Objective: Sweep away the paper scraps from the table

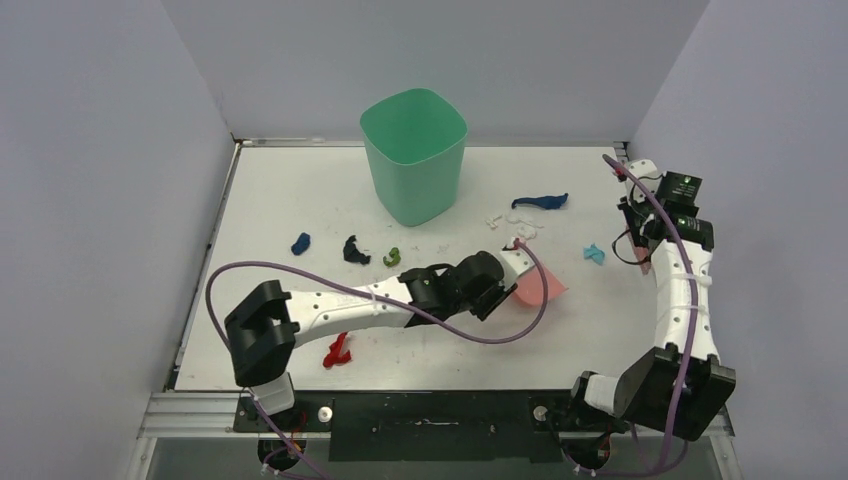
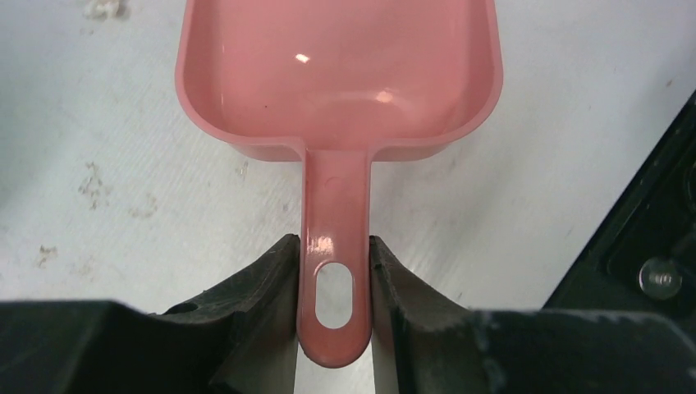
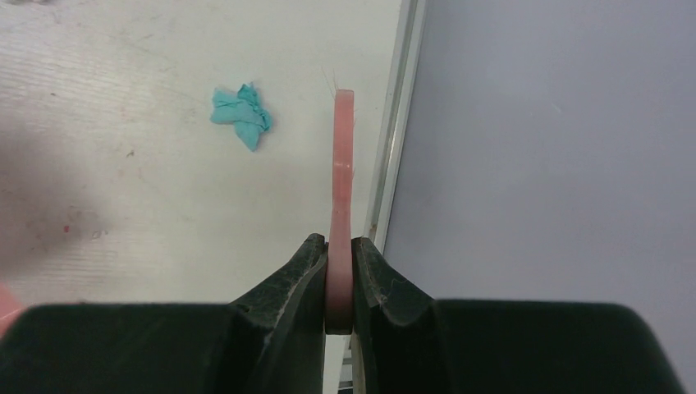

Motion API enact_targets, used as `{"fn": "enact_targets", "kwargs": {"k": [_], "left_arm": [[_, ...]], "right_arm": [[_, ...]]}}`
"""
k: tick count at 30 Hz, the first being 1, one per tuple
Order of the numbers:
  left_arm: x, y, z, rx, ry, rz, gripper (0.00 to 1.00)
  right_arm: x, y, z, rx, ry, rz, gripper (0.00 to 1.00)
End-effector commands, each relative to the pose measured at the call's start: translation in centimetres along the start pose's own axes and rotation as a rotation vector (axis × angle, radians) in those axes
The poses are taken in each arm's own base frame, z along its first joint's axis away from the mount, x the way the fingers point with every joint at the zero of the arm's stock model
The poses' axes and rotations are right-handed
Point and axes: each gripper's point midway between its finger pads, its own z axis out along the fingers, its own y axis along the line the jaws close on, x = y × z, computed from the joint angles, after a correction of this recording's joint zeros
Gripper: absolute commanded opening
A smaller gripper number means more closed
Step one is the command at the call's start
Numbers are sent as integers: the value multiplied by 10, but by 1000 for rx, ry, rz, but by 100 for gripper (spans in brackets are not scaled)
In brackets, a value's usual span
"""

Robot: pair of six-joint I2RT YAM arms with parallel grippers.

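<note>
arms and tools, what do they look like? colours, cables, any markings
The left arm and right arm have white link shells with black joint housings and black bases. A purple cable loops along each, tied on with white ties. The left tool and right tool each have two matte black, wedge-shaped fingers. A small green mark shows on the right arm's black wrist box.

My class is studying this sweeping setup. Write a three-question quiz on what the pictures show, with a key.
1. True or false: the left end effector is shut on the pink dustpan handle.
2. Which paper scrap lies nearest the pink brush held in the right end effector? A black, B light blue, C dark blue.
3. What colour is the scrap closest to the left arm's base?
Key: 1 true; 2 B, the light blue scrap; 3 the red scrap.
</note>
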Motion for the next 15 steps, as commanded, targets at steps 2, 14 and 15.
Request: {"fn": "enact_targets", "kwargs": {"k": [2, 14, 15], "left_arm": [[41, 5, -33, -6, 121, 12, 0], [88, -5, -27, 36, 271, 109, 0], [90, -6, -24, 40, 277, 112, 0]], "right_arm": [[-17, -38, 29, 124, -1, -44, 5], [-14, 33, 90, 17, 82, -131, 5], [-14, 46, 91, -23, 83, -136, 5]]}}
